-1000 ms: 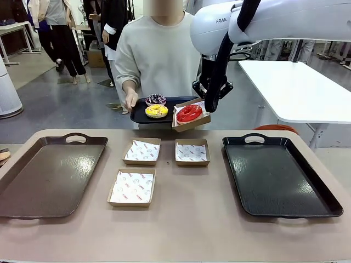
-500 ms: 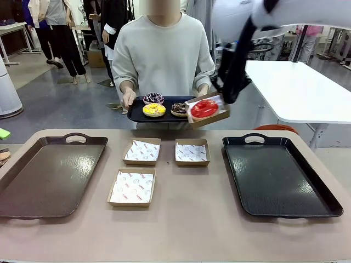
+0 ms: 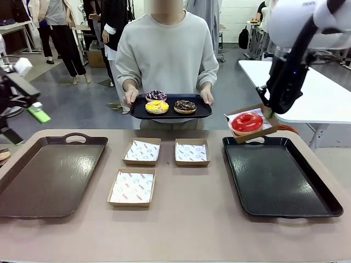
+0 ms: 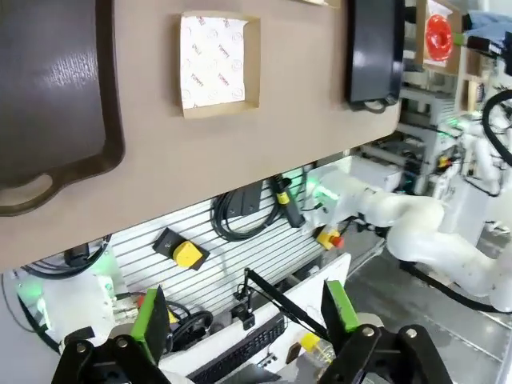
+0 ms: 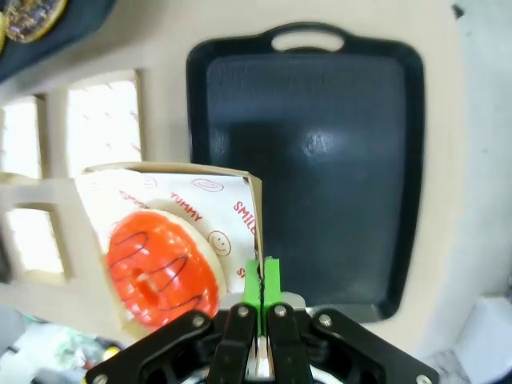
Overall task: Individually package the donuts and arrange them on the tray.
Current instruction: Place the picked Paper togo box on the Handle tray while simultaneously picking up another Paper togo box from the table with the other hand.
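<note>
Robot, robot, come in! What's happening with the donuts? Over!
Left jaws open, empty. Right jaws shut on box rim, red donut inside, at black tray's far corner. Three donuts on person's tray. Nothing blocking.

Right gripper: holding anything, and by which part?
Right gripper pinches the side wall of the cardboard box carrying the red donut. Left gripper open, holding nothing.

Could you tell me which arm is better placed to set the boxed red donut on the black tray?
Right. The right gripper is shut on the box holding the red donut, close by the black tray. The left gripper is open and empty, far off to the left.
</note>
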Robot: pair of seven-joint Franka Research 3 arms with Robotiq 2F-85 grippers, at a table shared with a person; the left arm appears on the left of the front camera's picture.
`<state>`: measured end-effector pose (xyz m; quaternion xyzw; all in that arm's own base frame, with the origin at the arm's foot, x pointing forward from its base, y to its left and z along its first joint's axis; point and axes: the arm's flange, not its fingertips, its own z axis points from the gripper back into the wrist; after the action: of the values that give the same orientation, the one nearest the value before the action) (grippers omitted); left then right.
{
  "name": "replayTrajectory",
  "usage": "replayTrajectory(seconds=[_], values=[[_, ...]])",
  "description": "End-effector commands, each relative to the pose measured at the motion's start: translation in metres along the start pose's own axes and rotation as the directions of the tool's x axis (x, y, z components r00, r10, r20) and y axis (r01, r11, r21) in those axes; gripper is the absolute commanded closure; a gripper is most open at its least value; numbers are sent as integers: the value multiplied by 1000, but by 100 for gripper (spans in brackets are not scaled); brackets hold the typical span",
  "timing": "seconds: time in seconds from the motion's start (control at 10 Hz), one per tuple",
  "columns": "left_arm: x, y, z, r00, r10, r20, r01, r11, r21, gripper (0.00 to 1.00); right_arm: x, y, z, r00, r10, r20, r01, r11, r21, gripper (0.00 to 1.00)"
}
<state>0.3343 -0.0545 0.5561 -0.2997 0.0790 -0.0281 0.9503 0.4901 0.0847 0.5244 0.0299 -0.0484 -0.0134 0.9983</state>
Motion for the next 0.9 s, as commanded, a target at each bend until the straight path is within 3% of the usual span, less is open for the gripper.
replayTrajectory(seconds=[0.0, 0.4, 0.7, 0.8], values=[[31, -25, -21, 999, 32, -7, -31, 987, 156, 0, -11, -21, -24, 1000, 2, 19, -3, 997, 81, 99], [73, -62, -86, 998, 33, 44, -43, 966, 257, 0, -30, -58, -62, 999, -44, -5, 45, 993, 109, 99], [91, -54, -151, 996, 3, 92, -35, 936, 350, 0, -32, -64, -86, 996, -67, -55, 69, 996, 51, 99], [94, -50, -168, 995, -4, 104, -36, 923, 384, 0, -29, -62, -75, 997, -67, -45, 70, 995, 69, 99]])
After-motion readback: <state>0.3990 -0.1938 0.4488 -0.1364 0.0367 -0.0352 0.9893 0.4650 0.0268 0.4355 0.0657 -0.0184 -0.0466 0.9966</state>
